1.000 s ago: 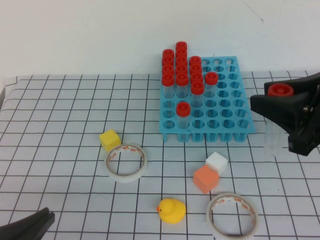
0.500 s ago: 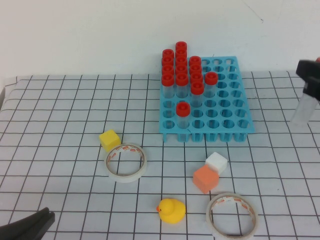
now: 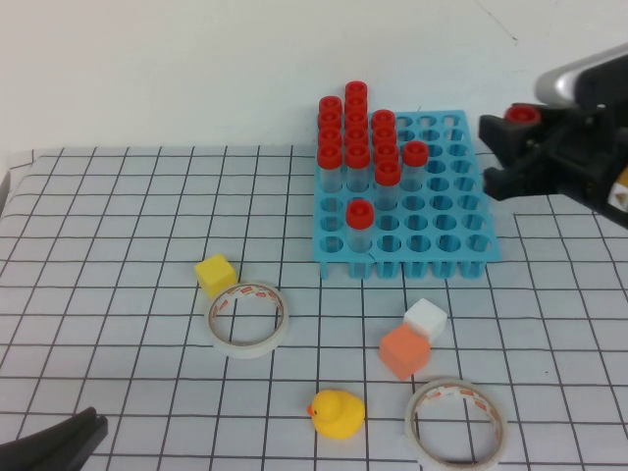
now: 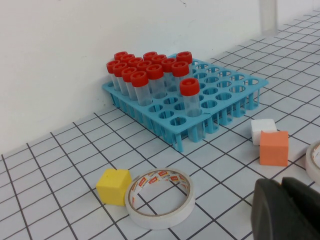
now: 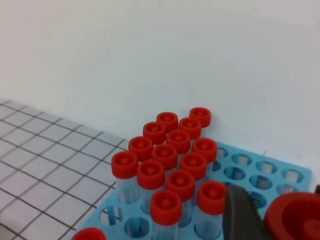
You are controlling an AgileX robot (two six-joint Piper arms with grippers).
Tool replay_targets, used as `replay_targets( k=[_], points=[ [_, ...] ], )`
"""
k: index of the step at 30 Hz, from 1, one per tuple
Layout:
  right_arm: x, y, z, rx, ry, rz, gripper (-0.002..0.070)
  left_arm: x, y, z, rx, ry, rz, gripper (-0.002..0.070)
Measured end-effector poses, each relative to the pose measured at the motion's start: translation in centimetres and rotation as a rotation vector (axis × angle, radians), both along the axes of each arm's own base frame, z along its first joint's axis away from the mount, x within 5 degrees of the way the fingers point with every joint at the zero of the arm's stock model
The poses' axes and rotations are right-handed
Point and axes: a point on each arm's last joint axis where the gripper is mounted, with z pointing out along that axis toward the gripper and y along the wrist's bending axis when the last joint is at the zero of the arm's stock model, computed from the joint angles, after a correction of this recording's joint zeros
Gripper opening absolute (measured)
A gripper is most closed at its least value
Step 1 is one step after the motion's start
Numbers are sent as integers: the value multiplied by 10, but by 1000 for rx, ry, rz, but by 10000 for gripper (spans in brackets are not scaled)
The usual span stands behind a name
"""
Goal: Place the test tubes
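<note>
left jaws: clenched shut, low at the surface's (image 3: 118,245) near-left corner | right jaws: partly apart, grasping red-capped test tube (image 3: 522,116), raised beside blue rack's (image 3: 407,263) right side

A blue rack (image 3: 446,221) with rows of round wells stands by the bench's far edge, right of middle. More than a dozen clear tubes (image 3: 356,137) with red caps stand upright in it, packed into its far-left wells. A lone tube (image 3: 360,226) stands apart from them in a well nearer the rack's front left corner. The other wells are empty. One more, the held tube (image 3: 522,116), sits red cap up in the right pincer (image 3: 502,152), raised off the bench just beside the rack's right side.
</note>
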Motion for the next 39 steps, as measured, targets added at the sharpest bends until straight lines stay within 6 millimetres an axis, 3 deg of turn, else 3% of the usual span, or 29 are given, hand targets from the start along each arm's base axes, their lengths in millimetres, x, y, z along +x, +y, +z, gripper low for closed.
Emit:
replay_targets(
  k=[8,16,27,39],
  points=[
    [54,21,-13,-50,-23,38,265,0,0,0,0,0,0,-1],
    [88,33,-27,-57,-25,44,265,0,0,0,0,0,0,-1],
    [112,43,-59,-124,-71,78,265,0,0,0,0,0,0,-1],
    [124,37,-77,15,-60,-47,265,0,0,0,0,0,0,-1]
  ],
)
